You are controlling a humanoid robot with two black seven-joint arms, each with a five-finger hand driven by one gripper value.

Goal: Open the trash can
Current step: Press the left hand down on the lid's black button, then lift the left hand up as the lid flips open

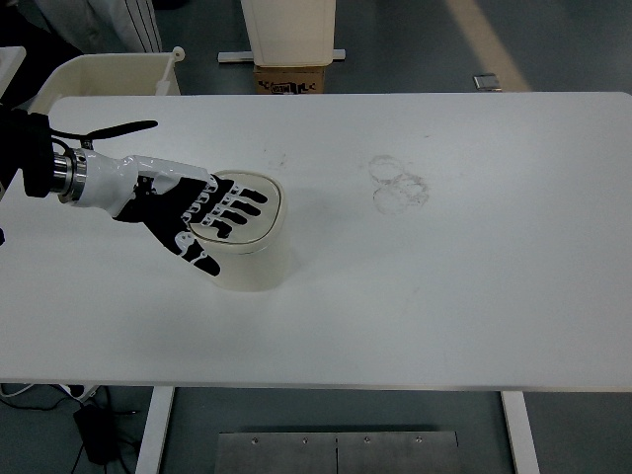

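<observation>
A small cream trash can (259, 259) with a rounded square lid (265, 222) stands on the white table (444, 276), left of centre. My left hand (202, 215), black and white, comes in from the left edge and lies flat on the lid with fingers (237, 209) spread over it. The fingers hold nothing. The lid looks closed. The hand hides the left part of the lid. The right arm is out of view.
Faint ring marks (398, 184) stain the table right of the can. A cream bin (104, 77) stands past the table's far left corner. A cardboard box (291, 77) and a white stand (289, 30) sit beyond the far edge.
</observation>
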